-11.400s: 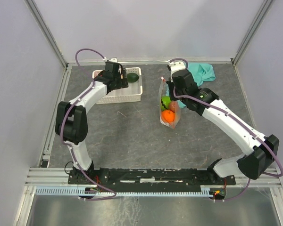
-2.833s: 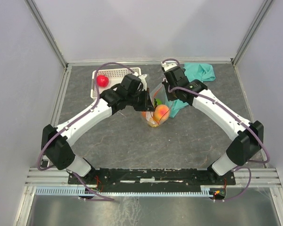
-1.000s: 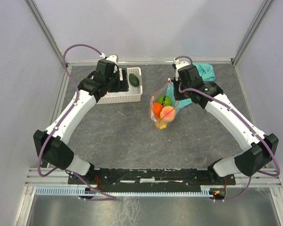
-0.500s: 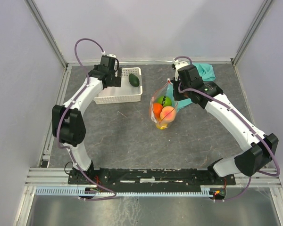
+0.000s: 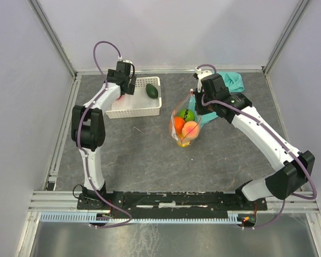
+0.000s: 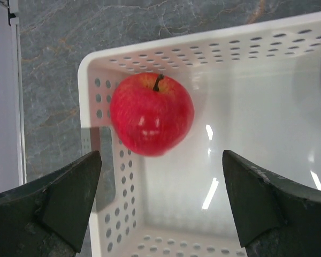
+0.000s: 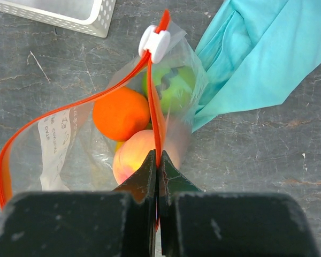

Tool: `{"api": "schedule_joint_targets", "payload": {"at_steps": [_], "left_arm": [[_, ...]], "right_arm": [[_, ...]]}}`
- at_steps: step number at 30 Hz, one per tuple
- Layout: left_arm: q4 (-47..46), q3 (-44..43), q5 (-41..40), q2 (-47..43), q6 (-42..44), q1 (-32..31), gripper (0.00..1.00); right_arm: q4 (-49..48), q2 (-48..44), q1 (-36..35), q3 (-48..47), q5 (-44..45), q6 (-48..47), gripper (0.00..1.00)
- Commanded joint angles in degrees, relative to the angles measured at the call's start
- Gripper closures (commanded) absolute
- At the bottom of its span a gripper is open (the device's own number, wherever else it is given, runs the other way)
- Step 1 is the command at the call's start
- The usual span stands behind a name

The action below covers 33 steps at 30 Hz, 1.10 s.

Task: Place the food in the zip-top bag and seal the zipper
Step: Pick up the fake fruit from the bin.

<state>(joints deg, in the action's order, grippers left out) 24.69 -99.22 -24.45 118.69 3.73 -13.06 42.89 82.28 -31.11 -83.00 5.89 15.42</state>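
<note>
Zip-top bag (image 5: 174, 119), clear plastic, stands mid-worktop, right of centre, with its mouth gaping. Contents: orange fruit (image 7: 120, 112), peach (image 7: 136, 155), green fruit (image 7: 171, 85) and a yellow piece (image 5: 181, 142) lowest of all. Zipper (image 7: 69, 110), red-orange, its two strips bowed apart and meeting at a white slider (image 7: 154, 43) at the far end. Right gripper (image 7: 158, 160) has its jaws pressed together, pinching one strip of the zipper at the bag's right side. Teal cloth (image 7: 257, 59), crumpled, lies just beyond and to the right of the bag, toward the far edge. White perforated basket (image 5: 134, 110) sits near the far-left corner of the worktop and holds a dark green avocado (image 5: 152, 91) at its right end and a red apple (image 6: 151, 113) in its left corner. Left gripper (image 6: 160, 158) hangs over the apple with its jaws spread wide, holding nothing.
</note>
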Motion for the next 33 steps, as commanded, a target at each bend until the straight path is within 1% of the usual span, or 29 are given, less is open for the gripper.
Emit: {"api": "schedule_joint_targets", "payload": {"at_steps": [1, 7, 13, 19, 22, 26, 28, 33], "left_arm": [[-5.65, -4.42, -2.11, 3.81, 6.36, 0.84, 0.0], [-5.58, -8.41, -2.59, 9.32, 8.17, 1.71, 0.0], [-6.86, -9.24, -1.83, 12.59, 9.68, 1.88, 0.02], [-5.74, -10.02, 0.16, 14.04, 8.57, 1.92, 0.05], [-5.15, -9.93, 1.53, 13.88, 7.77, 1.92, 0.09], [-4.19, -9.41, 4.05, 11.91, 6.4, 1.93, 0.21], [-3.95, -8.45, 5.75, 10.08, 5.35, 1.9, 0.25], [-3.94, -4.57, 10.49, 3.98, 1.69, 1.84, 0.33]], "right_arm": [[-1.3, 0.47, 0.15, -2.12, -1.34, 0.88, 0.98], [-0.28, 1.19, 0.17, -2.89, -1.3, 0.59, 0.98], [0.46, 2.04, 0.13, -3.58, -1.58, 0.75, 0.98], [0.8, 2.07, 0.13, -3.52, -1.34, 0.92, 0.98], [0.68, 1.98, 0.17, -3.48, -1.38, 1.08, 0.98], [0.51, 1.92, 0.17, -3.32, -1.7, 1.19, 0.98], [0.43, 1.8, 0.13, -3.16, -1.75, 1.15, 0.98], [0.02, 1.46, 0.18, -2.82, -2.02, 1.19, 0.98]]}}
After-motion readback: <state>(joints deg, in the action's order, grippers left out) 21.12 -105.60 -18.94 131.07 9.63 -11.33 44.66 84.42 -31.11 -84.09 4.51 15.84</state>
